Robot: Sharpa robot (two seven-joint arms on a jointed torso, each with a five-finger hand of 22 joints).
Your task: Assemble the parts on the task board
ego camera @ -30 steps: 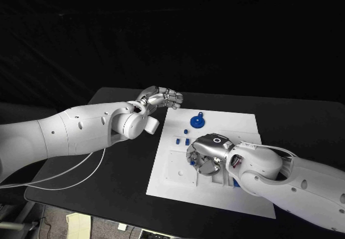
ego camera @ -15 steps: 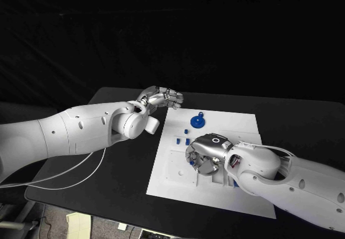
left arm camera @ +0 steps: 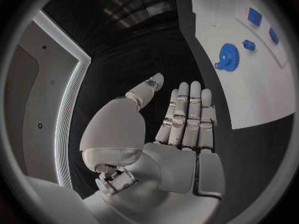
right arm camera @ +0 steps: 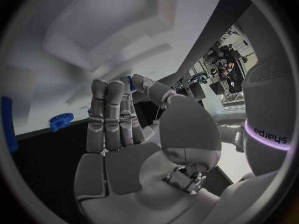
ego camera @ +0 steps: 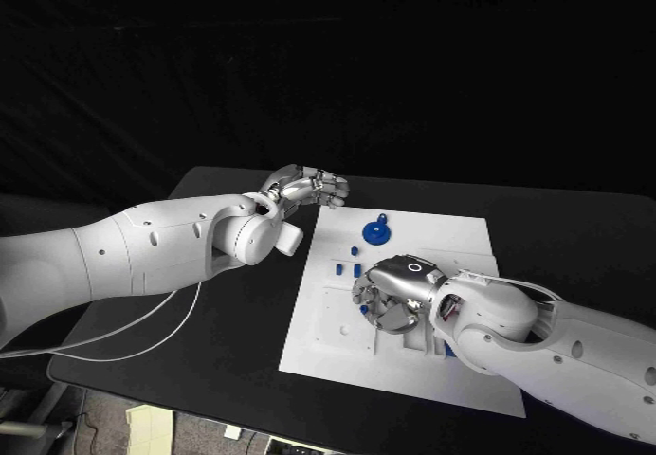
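Right hand [ego camera: 393, 296] hangs palm-down over the middle of the task board [ego camera: 451, 237], a small blue part [right arm camera: 131, 82] pinched at its fingertips. One blue gear [ego camera: 376, 230] lies at the hand's 12 o'clock. Left hand [ego camera: 306, 186], fingers partly curled and together, holds nothing off the board's far-left corner.

backdrop: black cloth [ego camera: 342, 85] fills the space behind the table, its folds faint.
table: black top [ego camera: 574, 237], matte, with rounded corners.
floor: a pale patch [ego camera: 151, 427] shows below the table's near left corner, beside a dark leg [ego camera: 55, 403].
cable: a white cable [ego camera: 151, 327] loops across the table's left part.
wall: a grey panel [left arm camera: 34, 109] stands behind a curved strip light [left arm camera: 65, 109], seen in the left wrist view.
light: the strip glows white against the dark room.
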